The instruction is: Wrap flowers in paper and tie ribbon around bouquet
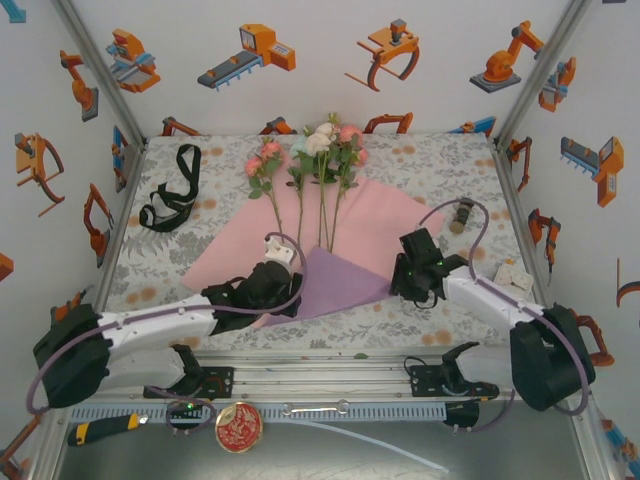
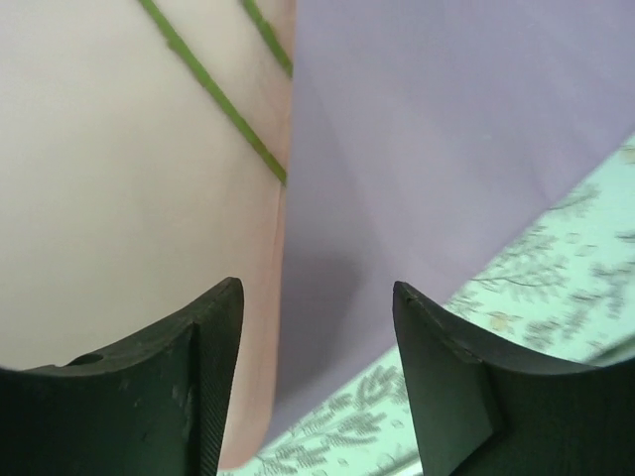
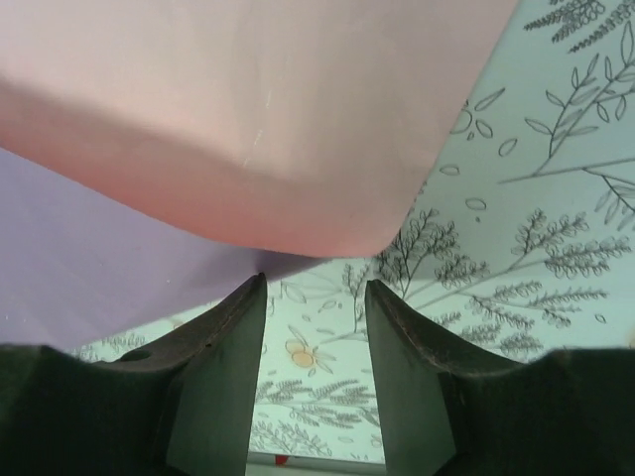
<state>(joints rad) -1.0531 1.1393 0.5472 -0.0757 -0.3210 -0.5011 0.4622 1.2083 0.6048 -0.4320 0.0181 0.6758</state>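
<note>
The left tool (image 2: 316,297) and right tool (image 3: 315,288) gape; folded paper (image 1: 380,225) hides flowers' (image 1: 320,150) stem ends.

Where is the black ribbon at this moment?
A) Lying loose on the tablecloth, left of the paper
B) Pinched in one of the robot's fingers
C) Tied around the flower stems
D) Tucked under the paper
A: the ribbon lies in a loose heap on the tablecloth, well to the left of the paper and the flowers, and nothing touches it.
</note>
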